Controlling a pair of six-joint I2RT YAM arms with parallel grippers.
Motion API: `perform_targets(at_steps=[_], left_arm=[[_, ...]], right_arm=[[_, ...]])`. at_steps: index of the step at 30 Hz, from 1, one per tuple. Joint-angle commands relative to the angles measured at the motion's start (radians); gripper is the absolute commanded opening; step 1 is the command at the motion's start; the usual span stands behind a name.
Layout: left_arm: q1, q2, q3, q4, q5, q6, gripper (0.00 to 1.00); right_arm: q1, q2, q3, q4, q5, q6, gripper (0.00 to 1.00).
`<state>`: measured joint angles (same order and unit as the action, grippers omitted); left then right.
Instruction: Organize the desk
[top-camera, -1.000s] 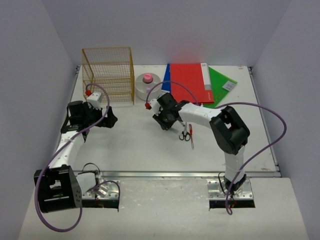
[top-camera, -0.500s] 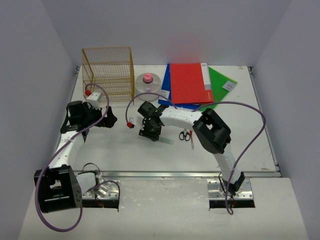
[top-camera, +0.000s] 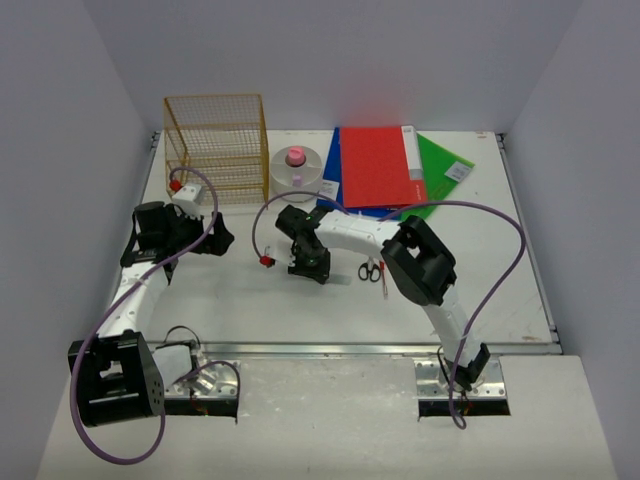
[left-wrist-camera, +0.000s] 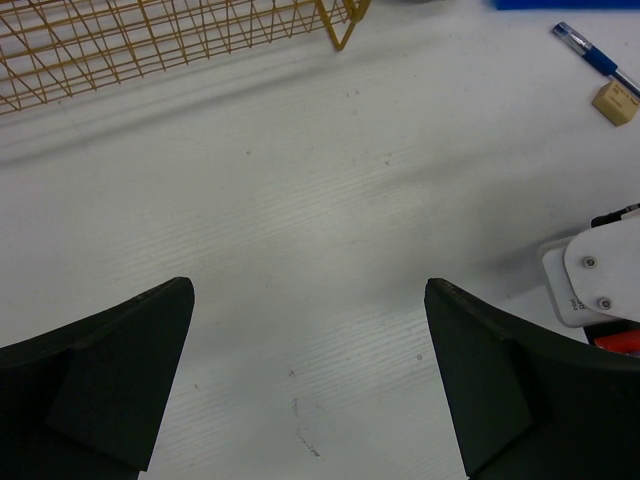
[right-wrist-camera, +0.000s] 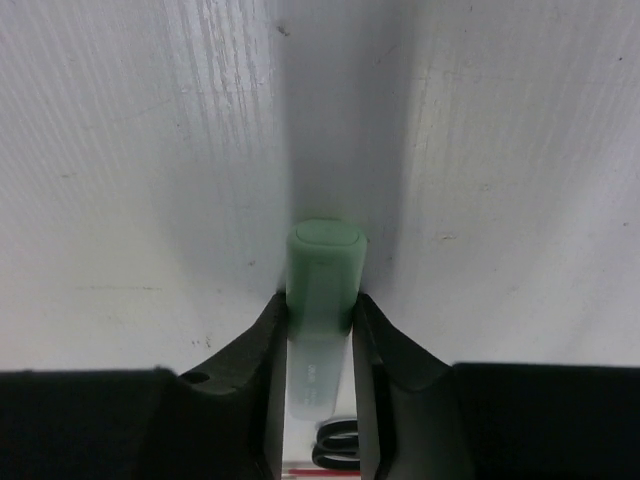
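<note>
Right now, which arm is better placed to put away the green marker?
Right. The right pincer is shut on the green marker, while the left pincer hangs open and empty near the wire rack.

gold rack (top-camera: 215, 148), red folder (top-camera: 375, 165), pale green marker (right-wrist-camera: 320, 300), white desk (top-camera: 250, 300)

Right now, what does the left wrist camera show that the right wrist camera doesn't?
Only the left wrist view: the gold wire rack along the top, a blue pen with a small tan block beside it, and the left gripper standing wide open and holding nothing.
Only the right wrist view: the right gripper closed on a pale green marker, and what looks like a black scissors handle at the bottom edge.
Both: the white desk underneath.
</note>
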<state>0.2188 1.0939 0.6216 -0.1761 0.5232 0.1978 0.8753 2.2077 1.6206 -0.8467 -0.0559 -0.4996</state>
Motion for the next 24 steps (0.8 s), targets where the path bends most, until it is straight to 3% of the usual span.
perform_targets(at_steps=[1, 2, 6, 11, 15, 21, 24], left_arm=[[0.013, -0.023, 0.011, 0.033, 0.014, -0.001, 1.00], [0.013, -0.023, 0.010, 0.033, 0.013, -0.002, 1.00], [0.019, -0.028, 0.013, 0.035, 0.012, -0.006, 1.00], [0.021, -0.038, 0.005, 0.059, 0.021, -0.027, 1.00], [0.024, -0.046, -0.009, 0.084, 0.015, -0.042, 1.00], [0.025, -0.026, -0.002, 0.081, 0.008, -0.046, 1.00], [0.026, -0.028, 0.000, 0.080, 0.010, -0.046, 1.00]], right_arm=[[0.008, 0.046, 0.037, -0.070, -0.032, 0.001, 0.04], [0.007, 0.044, 0.053, -0.073, -0.039, 0.007, 0.00], [-0.024, -0.026, 0.134, 0.009, -0.091, 0.123, 0.00], [-0.139, -0.264, -0.043, 0.591, -0.099, 0.409, 0.00], [-0.185, -0.373, -0.176, 0.991, 0.042, 0.491, 0.00], [-0.196, -0.351, -0.236, 1.360, 0.268, 0.548, 0.00], [-0.201, -0.295, -0.211, 1.448, 0.351, 0.556, 0.00]])
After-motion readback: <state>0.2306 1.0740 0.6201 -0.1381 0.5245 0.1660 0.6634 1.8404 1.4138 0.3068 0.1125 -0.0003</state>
